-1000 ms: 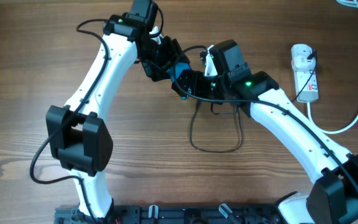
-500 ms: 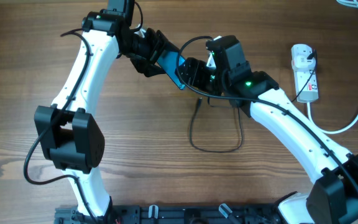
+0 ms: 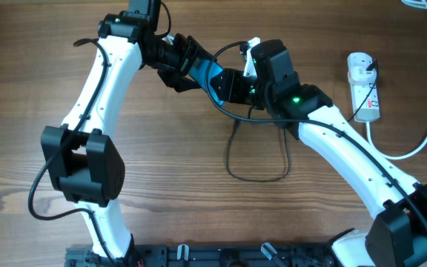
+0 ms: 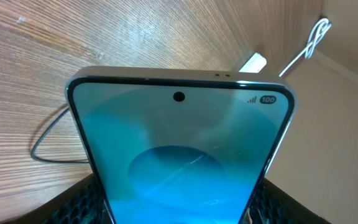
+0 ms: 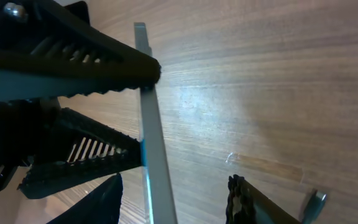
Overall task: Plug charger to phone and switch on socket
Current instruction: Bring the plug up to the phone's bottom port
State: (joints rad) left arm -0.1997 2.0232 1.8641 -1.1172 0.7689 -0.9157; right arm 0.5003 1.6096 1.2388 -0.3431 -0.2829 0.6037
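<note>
My left gripper point(image 3: 197, 69) is shut on the phone point(image 3: 215, 74) and holds it tilted above the table. In the left wrist view the phone's cyan screen point(image 4: 179, 143) fills the frame between my fingers point(image 4: 179, 211). My right gripper point(image 3: 232, 84) is open right at the phone's free end. In the right wrist view the phone point(image 5: 149, 118) shows edge-on between my spread fingers point(image 5: 173, 205). The charger point(image 3: 258, 176) lies in a thin black loop on the table below both grippers; its connector tip is hidden. The socket point(image 3: 365, 93) lies at the far right with a black plug in it.
A thick white cord point(image 3: 421, 141) runs from the socket along the right edge. The left wrist view also shows the socket point(image 4: 252, 63), the white cord point(image 4: 306, 43) and part of the charger point(image 4: 42, 140). The table is brown wood.
My left arm has swung left and up with the phone. My right gripper has followed up and forward, and its fingers now sit around the phone's end.
</note>
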